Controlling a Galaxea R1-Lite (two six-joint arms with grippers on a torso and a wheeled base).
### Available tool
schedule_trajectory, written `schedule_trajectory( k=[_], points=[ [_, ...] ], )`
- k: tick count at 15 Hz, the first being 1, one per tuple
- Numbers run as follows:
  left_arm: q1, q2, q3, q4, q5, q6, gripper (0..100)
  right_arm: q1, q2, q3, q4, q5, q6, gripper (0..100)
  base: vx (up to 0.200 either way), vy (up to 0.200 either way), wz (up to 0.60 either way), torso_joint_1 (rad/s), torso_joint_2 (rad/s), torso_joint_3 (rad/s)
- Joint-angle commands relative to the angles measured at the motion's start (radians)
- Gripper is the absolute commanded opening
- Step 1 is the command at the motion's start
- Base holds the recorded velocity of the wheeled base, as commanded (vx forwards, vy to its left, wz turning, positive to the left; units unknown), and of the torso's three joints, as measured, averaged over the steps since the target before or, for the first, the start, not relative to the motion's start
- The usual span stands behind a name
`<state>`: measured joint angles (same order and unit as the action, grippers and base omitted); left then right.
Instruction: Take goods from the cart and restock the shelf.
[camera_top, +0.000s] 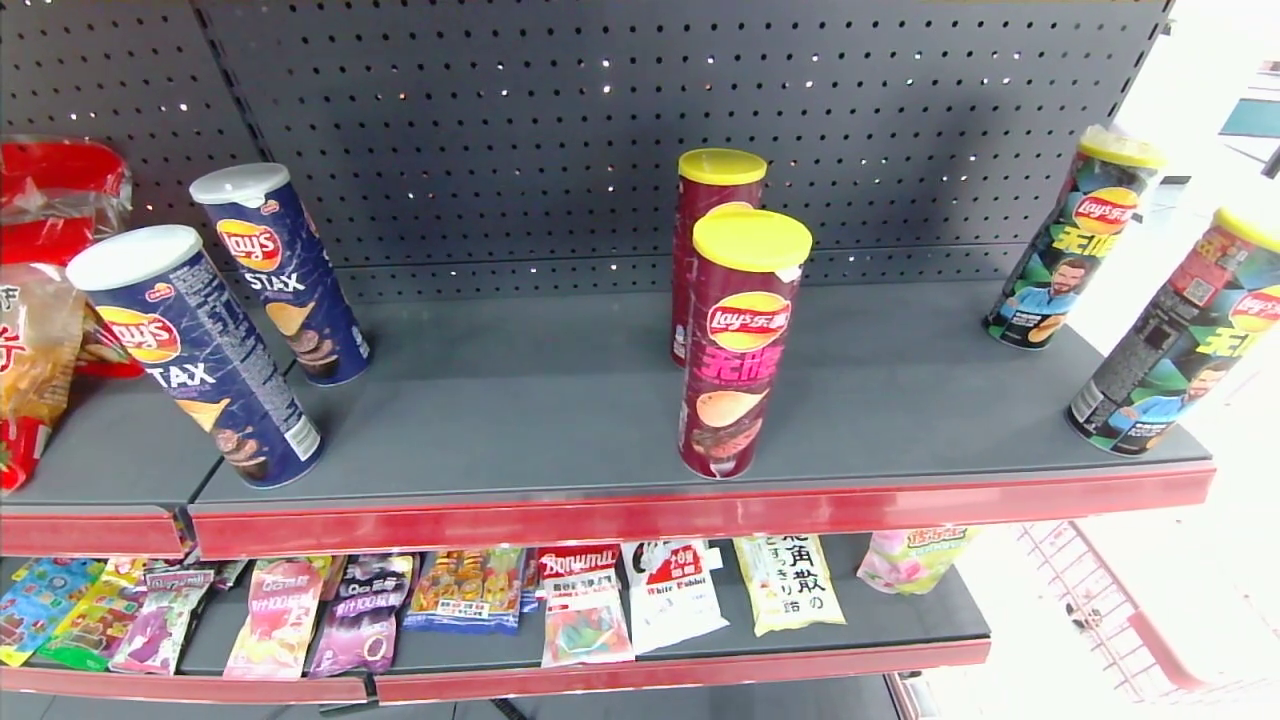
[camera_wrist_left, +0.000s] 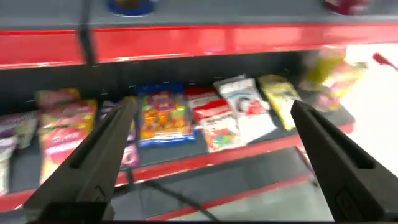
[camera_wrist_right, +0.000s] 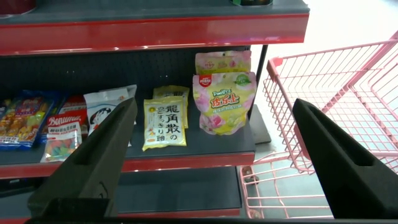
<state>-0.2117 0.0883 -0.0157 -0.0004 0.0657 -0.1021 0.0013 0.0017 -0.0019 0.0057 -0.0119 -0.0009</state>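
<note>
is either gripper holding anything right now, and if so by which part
Nothing is held. The left gripper and the right gripper are both open and empty.

Between the right gripper's (camera_wrist_right: 214, 104) matt black fingers (camera_wrist_right: 93, 165), the candy bags (camera_wrist_right: 225, 102) are glossy plastic film. Beside them, the cart (camera_wrist_right: 336, 99) is pink-coated wire. The chip cans (camera_top: 735, 340) look glossy with smooth plastic lids. They stand on a matt grey shelf (camera_top: 560, 380).
</note>
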Motion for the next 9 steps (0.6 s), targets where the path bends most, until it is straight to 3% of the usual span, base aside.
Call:
schedule_trajectory(
  k=[1, 3, 4, 5, 6, 8, 9],
  points=[
    [0.140, 0.034, 0.007, -0.001, 0.022, 0.028, 100, 0.000, 0.000, -0.001, 0.000, 0.000, -0.001, 100, 0.000, 0.000, 0.00, 0.000, 0.00, 0.000],
    [0.252, 0.021, 0.008, 0.000, 0.014, 0.039, 100, 0.000, 0.000, -0.001, 0.000, 0.001, -0.001, 100, 0.000, 0.000, 0.00, 0.000, 0.00, 0.000],
    [0.245, -0.018, 0.010, 0.000, -0.006, 0.039, 100, 0.000, 0.000, -0.001, 0.000, 0.003, -0.001, 100, 0.000, 0.000, 0.00, 0.000, 0.00, 0.000],
    [0.199, -0.079, 0.011, 0.002, -0.070, 0.050, 100, 0.000, 0.000, -0.001, 0.000, 0.003, -0.001, 100, 0.000, 0.000, 0.00, 0.000, 0.00, 0.000],
    [0.209, -0.079, 0.011, 0.002, -0.104, 0.068, 100, 0.000, 0.000, -0.001, 0.000, 0.003, -0.001, 100, 0.000, 0.000, 0.00, 0.000, 0.00, 0.000],
    [0.209, -0.078, 0.011, 0.003, -0.127, 0.108, 100, 0.000, 0.000, -0.001, 0.000, 0.003, -0.001, 100, 0.000, 0.000, 0.00, 0.000, 0.00, 0.000],
    [0.209, -0.076, 0.011, 0.003, -0.127, 0.099, 100, 0.000, 0.000, -0.001, 0.000, 0.003, -0.001, 100, 0.000, 0.000, 0.00, 0.000, 0.00, 0.000]
  ],
)
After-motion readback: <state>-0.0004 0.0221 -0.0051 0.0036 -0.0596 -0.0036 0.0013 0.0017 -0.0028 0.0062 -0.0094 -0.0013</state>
